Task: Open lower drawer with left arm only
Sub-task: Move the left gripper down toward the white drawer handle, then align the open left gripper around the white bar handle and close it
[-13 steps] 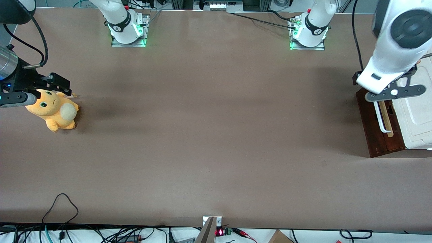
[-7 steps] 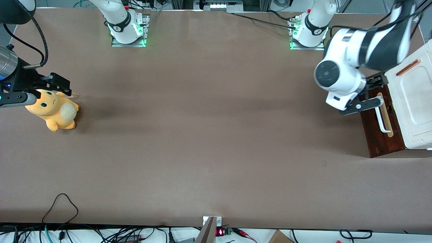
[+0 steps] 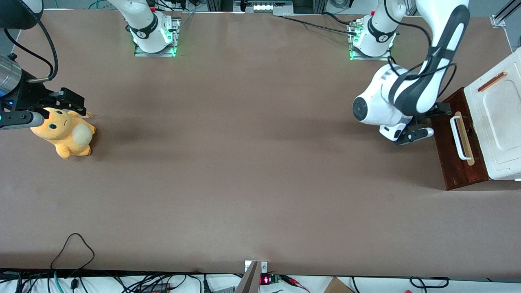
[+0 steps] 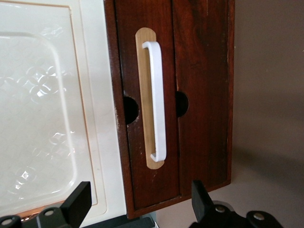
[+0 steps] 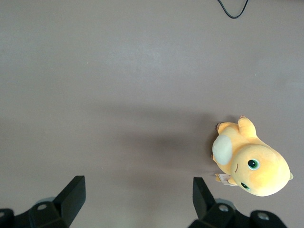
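Gripper (image 3: 411,135) hangs just short of lower drawer (image 3: 458,146) front, fingers (image 4: 80,202) spread wide, holding nothing. Drawer looks closed. Expect rigid wood, moderate sliding friction. Take white bar handle (image 4: 156,99), directly ahead of fingertips, at mid-span; smooth bar may slip.

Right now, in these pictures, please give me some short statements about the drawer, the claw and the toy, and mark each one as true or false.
1. The claw grips the white bar handle. False: it is open, apart from the handle.
2. The lower drawer has a dark reddish-brown front. True.
3. The orange plush toy lies on the white panel. False: it lies on the table, toward the parked arm's end.
4. The handle sits on a pale wood strip. True.
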Controlling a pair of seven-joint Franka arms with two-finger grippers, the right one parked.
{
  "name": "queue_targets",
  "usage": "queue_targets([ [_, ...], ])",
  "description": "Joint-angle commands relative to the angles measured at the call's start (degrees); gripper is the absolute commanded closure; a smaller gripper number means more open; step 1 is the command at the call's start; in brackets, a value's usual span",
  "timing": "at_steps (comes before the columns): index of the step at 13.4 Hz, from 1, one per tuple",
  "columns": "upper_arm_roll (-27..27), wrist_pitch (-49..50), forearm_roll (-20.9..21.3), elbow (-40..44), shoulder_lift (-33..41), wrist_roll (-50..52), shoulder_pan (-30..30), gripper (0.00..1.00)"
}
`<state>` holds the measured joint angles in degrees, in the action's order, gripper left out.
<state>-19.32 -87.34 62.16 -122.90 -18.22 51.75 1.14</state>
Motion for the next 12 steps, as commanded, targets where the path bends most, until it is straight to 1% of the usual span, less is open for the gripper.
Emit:
queue_targets([
  [1,-0.3,3.4,5.4,0.4,-4.2,4.2,-0.7,0.07],
  [4,-0.3,6.5,9.1,0.7,-8.9,7.7,-0.9,0.07],
  [5,-0.2,7.8,10.5,1.2,-10.8,8.9,-2.0,0.07],
  [6,-0.2,8.4,12.7,1.1,-11.6,9.5,-1.8,0.07],
  [8,-0.2,8.2,15.2,1.0,-11.7,8.8,0.0,0.07],
  [9,-0.2,7.9,18.3,1.0,-11.7,7.9,1.4,0.07],
  [10,-0.1,7.0,19.8,1.1,-11.8,6.3,3.1,0.07],
  [11,0.0,5.5,20.2,1.3,-11.6,4.9,4.3,0.07],
  [12,0.3,4.3,21.5,1.3,-11.6,4.7,4.6,0.07],
])
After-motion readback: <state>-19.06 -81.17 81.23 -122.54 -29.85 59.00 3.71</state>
